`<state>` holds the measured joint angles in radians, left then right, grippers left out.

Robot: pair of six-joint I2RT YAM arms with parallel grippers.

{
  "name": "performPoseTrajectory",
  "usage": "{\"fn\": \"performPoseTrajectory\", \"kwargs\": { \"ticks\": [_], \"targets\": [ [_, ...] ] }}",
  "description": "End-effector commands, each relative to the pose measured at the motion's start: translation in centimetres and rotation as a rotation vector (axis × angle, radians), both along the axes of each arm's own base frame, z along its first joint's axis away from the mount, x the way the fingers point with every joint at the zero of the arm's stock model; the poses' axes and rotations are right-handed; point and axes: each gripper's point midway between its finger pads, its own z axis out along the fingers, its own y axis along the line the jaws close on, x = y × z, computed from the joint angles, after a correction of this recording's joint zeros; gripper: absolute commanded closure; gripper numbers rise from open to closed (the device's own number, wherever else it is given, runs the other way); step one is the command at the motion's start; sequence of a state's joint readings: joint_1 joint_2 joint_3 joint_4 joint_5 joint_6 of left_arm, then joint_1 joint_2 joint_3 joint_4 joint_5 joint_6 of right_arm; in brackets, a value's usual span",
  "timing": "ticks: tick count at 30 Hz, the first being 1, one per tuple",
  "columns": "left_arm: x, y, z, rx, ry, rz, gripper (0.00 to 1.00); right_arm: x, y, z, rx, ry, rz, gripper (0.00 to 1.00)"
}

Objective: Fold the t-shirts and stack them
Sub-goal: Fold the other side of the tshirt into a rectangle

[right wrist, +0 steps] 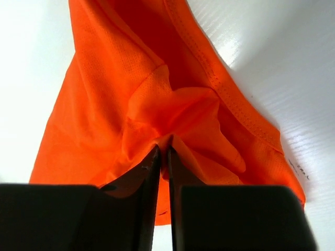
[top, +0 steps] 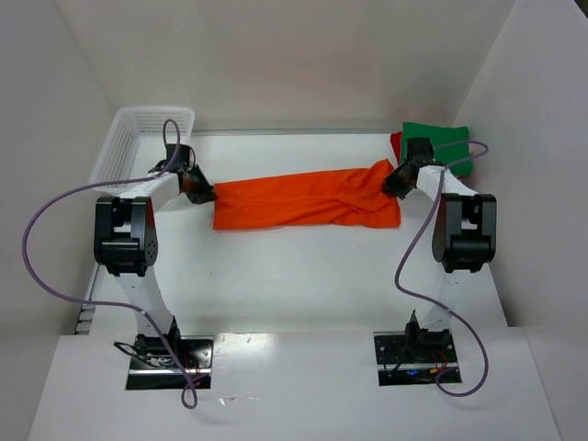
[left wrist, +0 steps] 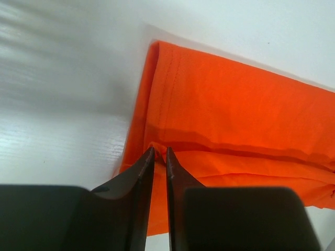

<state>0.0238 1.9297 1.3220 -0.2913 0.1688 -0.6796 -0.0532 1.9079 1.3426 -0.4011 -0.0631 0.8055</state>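
Left tool and right tool pinch the orange shirt; white basket nearby.

1. White table: flat surface bearing all items.
2. Orange t-shirt: a long band lying crosswise at mid-table.
3. Green t-shirt: folded, far right corner; red t-shirt showing at its left edge.
4. White mesh basket: far left corner.

Left pincer tight on orange t-shirt
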Motion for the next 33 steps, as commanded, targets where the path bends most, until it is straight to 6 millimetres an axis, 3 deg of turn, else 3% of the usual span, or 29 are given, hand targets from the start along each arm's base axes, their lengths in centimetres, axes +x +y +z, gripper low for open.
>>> {"fn": "performPoseTrajectory", "kwargs": {
  "ticks": [1,3,5,10,13,15,17,19,21,22,24,28,30,33],
  "targets": [
    [2.0,0.0,1.9,-0.006,-0.077,-0.020,0.78,3.2,-0.6,3.2,-0.027,-0.133,0.030,0.83],
    [2.4,-0.1,2.4,-0.008,-0.093,-0.033,0.73,3.7,-0.5,4.2,-0.033,-0.167,0.047,0.77],
    [3.2,-0.4,3.9,-0.016,-0.141,-0.055,0.61,4.2,-0.6,5.3,-0.051,-0.201,0.065,0.64],
    [3.7,-1.5,7.2,-0.061,-0.237,-0.112,0.37,5.2,-0.8,10.4,-0.093,-0.321,0.094,0.36],
    [3.5,-2.7,9.5,-0.075,-0.297,-0.169,0.21,4.7,-0.8,13.1,-0.108,-0.369,0.102,0.29],
    [2.9,-4.0,10.3,-0.061,-0.313,-0.215,0.12,3.5,-0.5,13.7,-0.102,-0.379,0.124,0.26],
    [2.3,-5.3,11.9,-0.053,-0.344,-0.256,0.04,2.5,-0.2,13.5,-0.095,-0.373,0.131,0.26],
    [1.6,-6.4,13.3,-0.044,-0.377,-0.290,0.03,0.9,-0.1,12.7,-0.092,-0.351,0.131,0.26],
    [0.5,-8.5,13.8,-0.049,-0.393,-0.354,0.03,-0.6,0.0,11.0,-0.088,-0.318,0.132,0.34],
    [-0.2,-9.4,13.9,-0.043,-0.403,-0.398,0.03,-1.3,0.2,11.4,-0.082,-0.326,0.138,0.43],
    [-1.4,-12.0,13.3,-0.046,-0.392,-0.468,0.03,-2.5,0.2,10.0,-0.079,-0.301,0.139,0.49],
    [-3.0,-15.5,10.9,-0.048,-0.365,-0.552,0.04,-4.0,1.9,8.5,-0.063,-0.266,0.180,0.54],
    [-3.1,-16.1,10.0,-0.033,-0.354,-0.548,0.05,-4.6,2.4,7.0,-0.063,-0.229,0.190,0.54],
    [-3.3,-16.9,6.9,0.020,-0.290,-0.553,0.05,-5.4,3.3,5.1,-0.059,-0.181,0.188,0.54]
  ]
}}
